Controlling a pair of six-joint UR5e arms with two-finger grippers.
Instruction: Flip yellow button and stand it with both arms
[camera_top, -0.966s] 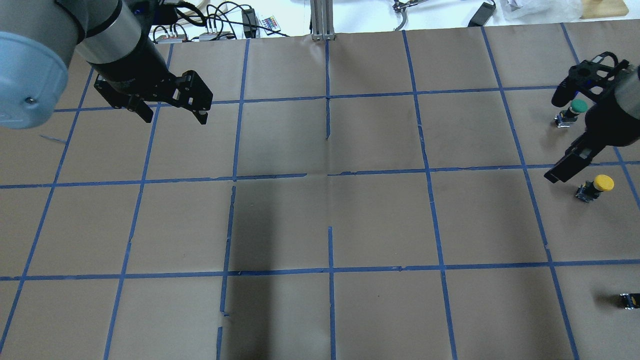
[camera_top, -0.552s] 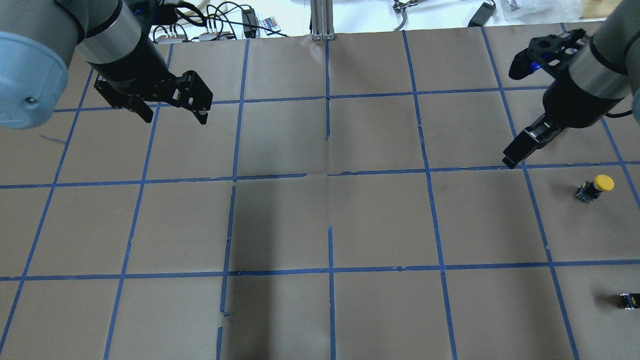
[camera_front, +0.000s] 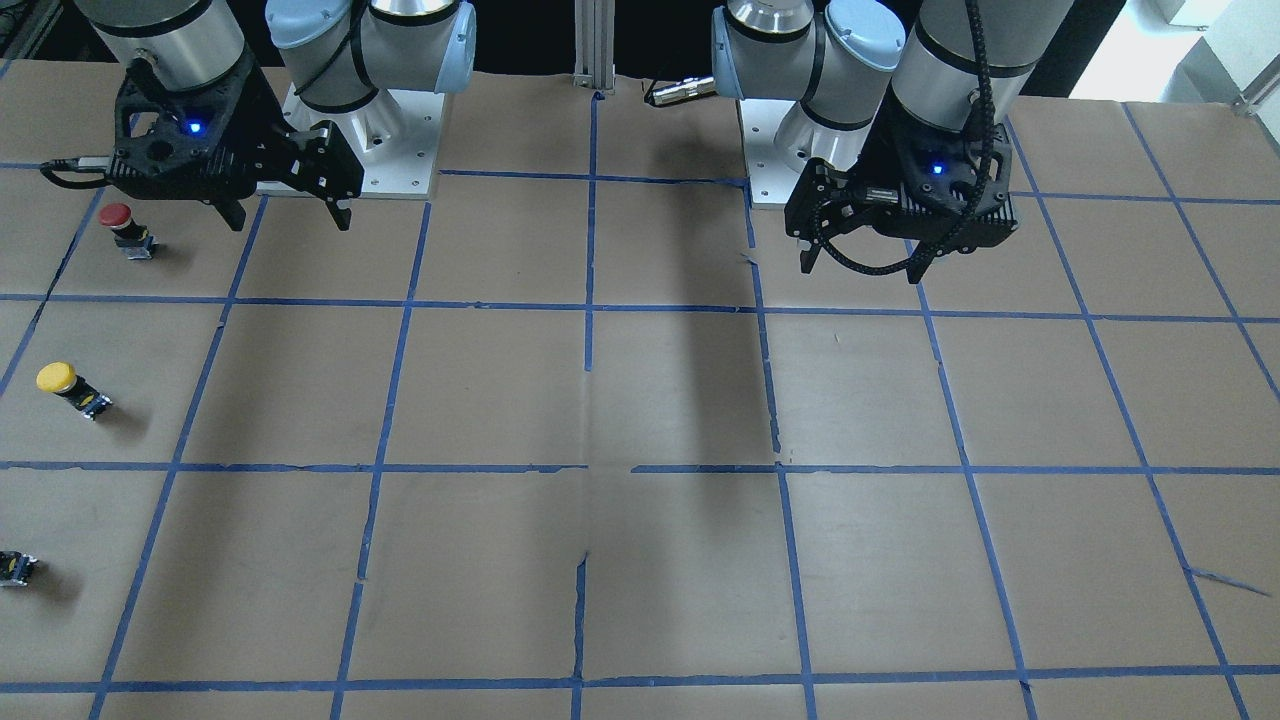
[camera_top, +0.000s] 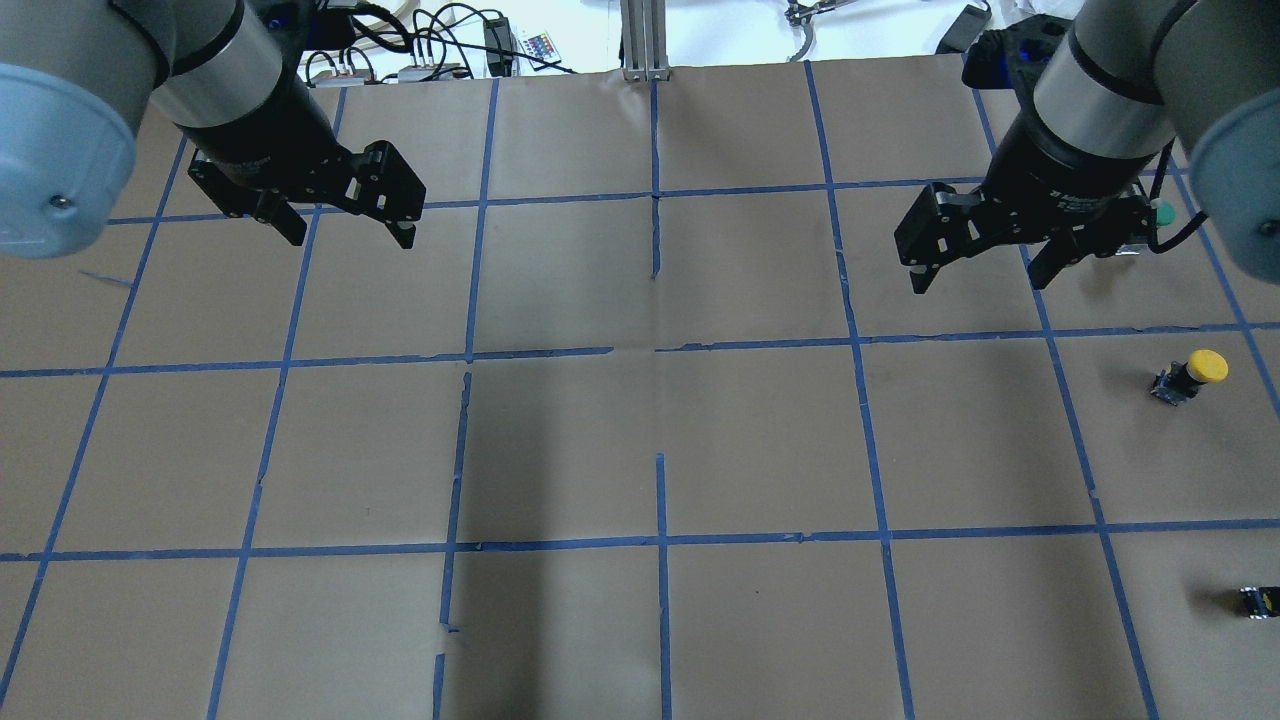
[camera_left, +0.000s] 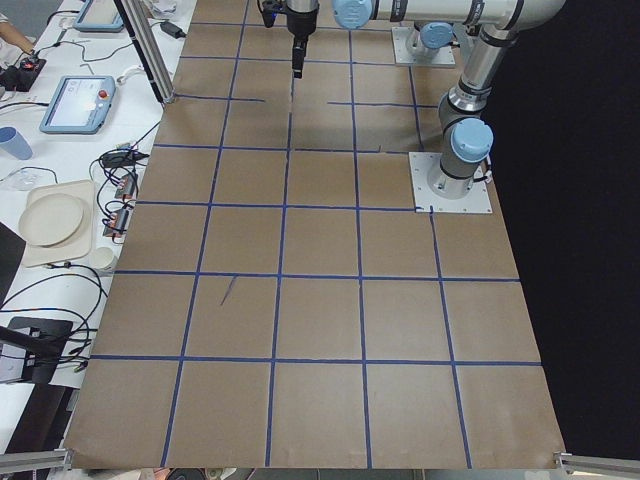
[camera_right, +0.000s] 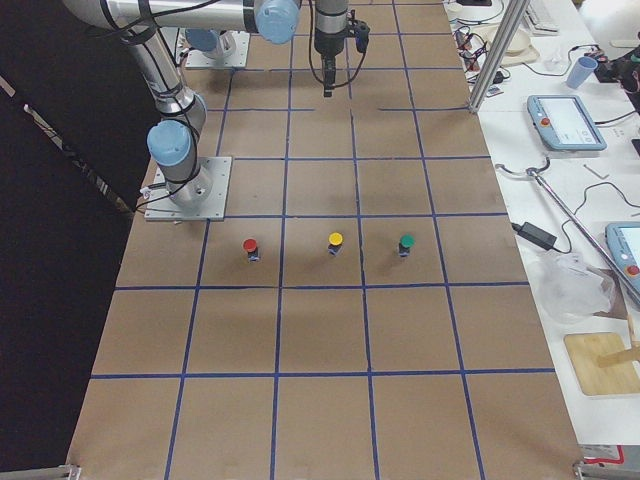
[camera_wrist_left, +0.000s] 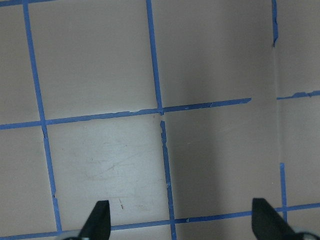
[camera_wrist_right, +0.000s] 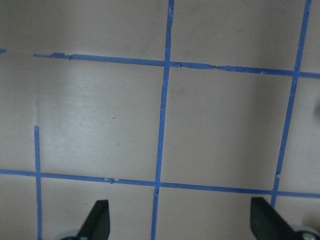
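Observation:
The yellow button (camera_top: 1195, 372) is on the brown paper at the table's right side, its yellow cap above a black body; it also shows in the front view (camera_front: 70, 388) and in the right side view (camera_right: 335, 243). My right gripper (camera_top: 975, 283) is open and empty in the air, up and to the left of the button and well apart from it; in the front view (camera_front: 290, 222) its jaws are spread. My left gripper (camera_top: 352, 240) is open and empty over the far left of the table, also in the front view (camera_front: 862, 270). Both wrist views show only taped paper between open fingertips (camera_wrist_left: 97, 220) (camera_wrist_right: 97, 220).
A red-capped button (camera_front: 120, 222) and a green-capped button (camera_right: 406, 243) flank the yellow one; in the overhead view the green one (camera_top: 1160, 212) peeks out behind my right gripper. The red one's black body shows there at the right edge, its cap out of view. Blue tape (camera_top: 660, 350) grids the paper.
My right arm has swung left and away from the buttons and turned its wrist, so both open fingers now point down. The left arm and the yellow button have not moved.

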